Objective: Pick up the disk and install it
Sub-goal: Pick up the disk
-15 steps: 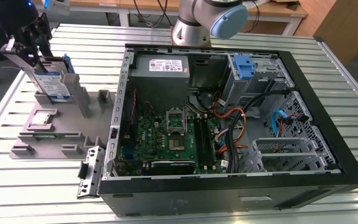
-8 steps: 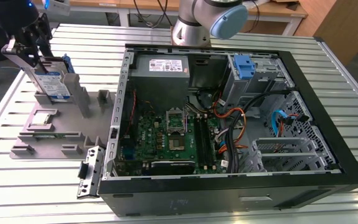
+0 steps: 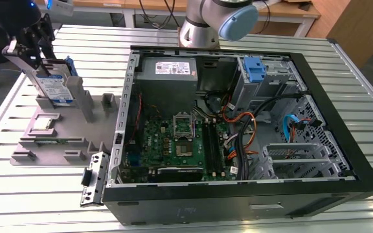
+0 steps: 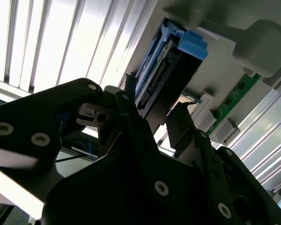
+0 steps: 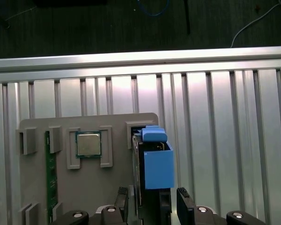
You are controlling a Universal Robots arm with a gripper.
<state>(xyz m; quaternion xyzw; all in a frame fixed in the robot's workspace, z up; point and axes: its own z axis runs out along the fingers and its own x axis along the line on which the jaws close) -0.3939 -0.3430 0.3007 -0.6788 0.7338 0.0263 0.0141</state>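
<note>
Slatted metal table (image 3: 18, 213), wooden cabinet (image 3: 353, 24) beyond it, dark floor (image 5: 84, 28) below.

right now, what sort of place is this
Probably a robotics lab or workshop: a robot arm on a slatted metal table, an open computer case, and a grey fixture holding parts.

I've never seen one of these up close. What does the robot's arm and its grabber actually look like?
The arm is a smooth, silvery-grey metal tube with a rounded joint closed by a pale blue cap. In the first wrist view the gripper is matt black, made of chunky angular plates held together by small silver screws.
</note>
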